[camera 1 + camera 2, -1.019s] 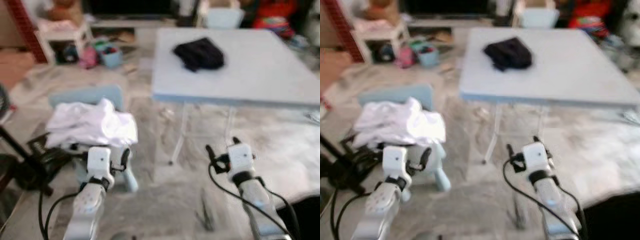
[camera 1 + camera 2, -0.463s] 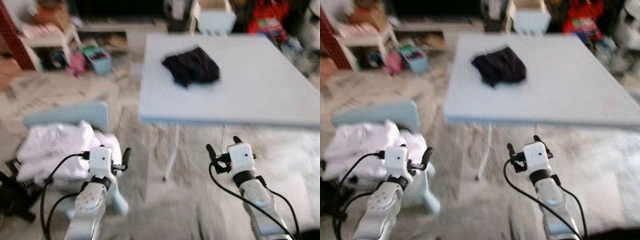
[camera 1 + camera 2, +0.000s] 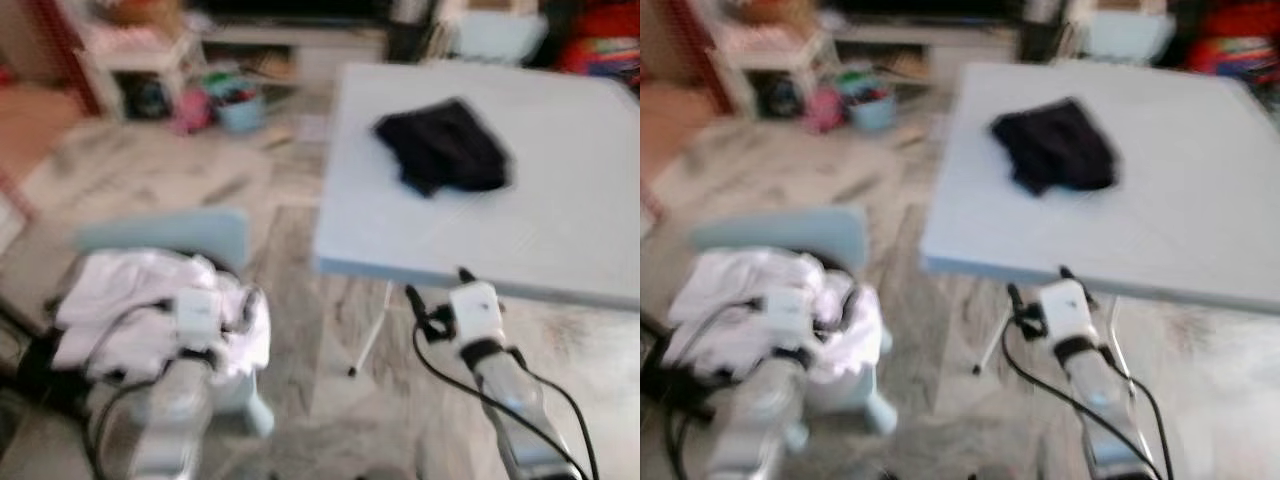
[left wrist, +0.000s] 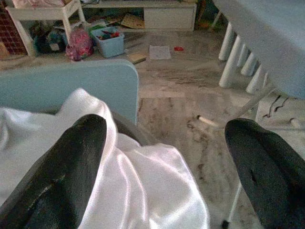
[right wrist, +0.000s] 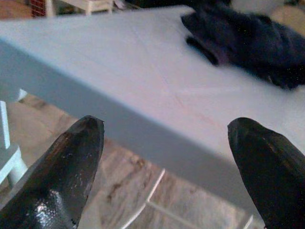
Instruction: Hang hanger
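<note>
Right wrist view: right gripper (image 5: 164, 167), fingers apart and empty, nears the pale-blue table's (image 5: 109, 71) front edge; walking on risks bumping it. Left gripper (image 4: 164, 167), also spread, hovers over crumpled white cloth (image 4: 138, 191).

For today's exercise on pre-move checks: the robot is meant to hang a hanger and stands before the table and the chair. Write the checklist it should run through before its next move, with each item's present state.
1. Left gripper open and empty: ok; its fingers are spread above the white cloth.
2. Right gripper open and empty: ok; it is near the table edge.
3. Hanger located: not ok; none can be made out.
4. Dark garment lying on the table: ok.
5. White cloth heaped on the light blue chair: ok.
6. Head views sharp enough to aim: not ok; blurred.
</note>
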{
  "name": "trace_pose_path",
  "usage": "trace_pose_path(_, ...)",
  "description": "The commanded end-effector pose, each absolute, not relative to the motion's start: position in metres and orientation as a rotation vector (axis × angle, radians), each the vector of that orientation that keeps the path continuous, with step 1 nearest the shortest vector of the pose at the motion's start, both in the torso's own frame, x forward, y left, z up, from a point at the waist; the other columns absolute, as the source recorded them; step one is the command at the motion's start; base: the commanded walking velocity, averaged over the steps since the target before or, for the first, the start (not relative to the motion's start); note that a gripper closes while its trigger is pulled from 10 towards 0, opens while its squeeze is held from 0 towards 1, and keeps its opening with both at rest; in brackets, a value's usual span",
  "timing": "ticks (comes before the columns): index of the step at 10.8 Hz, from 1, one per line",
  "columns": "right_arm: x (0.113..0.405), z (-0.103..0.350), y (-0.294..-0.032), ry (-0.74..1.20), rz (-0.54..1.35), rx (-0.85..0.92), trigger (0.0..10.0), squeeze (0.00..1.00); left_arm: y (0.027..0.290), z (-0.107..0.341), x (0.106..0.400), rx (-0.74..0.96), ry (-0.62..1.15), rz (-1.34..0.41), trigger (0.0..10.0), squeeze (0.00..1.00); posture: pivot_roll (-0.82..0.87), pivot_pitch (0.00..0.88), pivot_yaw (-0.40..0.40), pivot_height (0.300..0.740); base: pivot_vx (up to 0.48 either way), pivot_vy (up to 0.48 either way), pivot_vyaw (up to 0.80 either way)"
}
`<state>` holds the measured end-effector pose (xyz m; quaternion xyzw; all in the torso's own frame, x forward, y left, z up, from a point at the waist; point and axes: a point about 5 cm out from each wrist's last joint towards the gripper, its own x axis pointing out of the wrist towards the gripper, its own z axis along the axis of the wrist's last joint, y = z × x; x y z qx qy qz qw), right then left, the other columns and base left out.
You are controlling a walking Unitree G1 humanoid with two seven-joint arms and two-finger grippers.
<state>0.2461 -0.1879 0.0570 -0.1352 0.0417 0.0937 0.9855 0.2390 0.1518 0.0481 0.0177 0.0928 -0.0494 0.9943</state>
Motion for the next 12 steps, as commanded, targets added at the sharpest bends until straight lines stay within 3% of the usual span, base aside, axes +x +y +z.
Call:
trace_pose_path(1,0.247,0.060,-0.184,0.068,0.196,-0.263,10.0,0.00,0.162,0.050,0.238,0.086,0.178,-0.065,10.0,0.00,-0.05,0.000,-0.039,0.740,0.000,0.000,0.00)
trace_pose_path(7,0.232,0.070,-0.193,0.035,0.127,-0.175,10.0,0.00,0.172,0.076,0.229,0.167,0.077,-0.110,10.0,0.00,-0.02,0.000,-0.022,0.740,0.000,0.000,0.00)
trace_pose_path(12,0.238,0.074,-0.188,0.015,0.159,-0.205,10.0,0.00,0.173,0.080,0.232,0.158,0.067,-0.057,10.0,0.00,-0.02,0.000,-0.023,0.740,0.000,0.000,0.78)
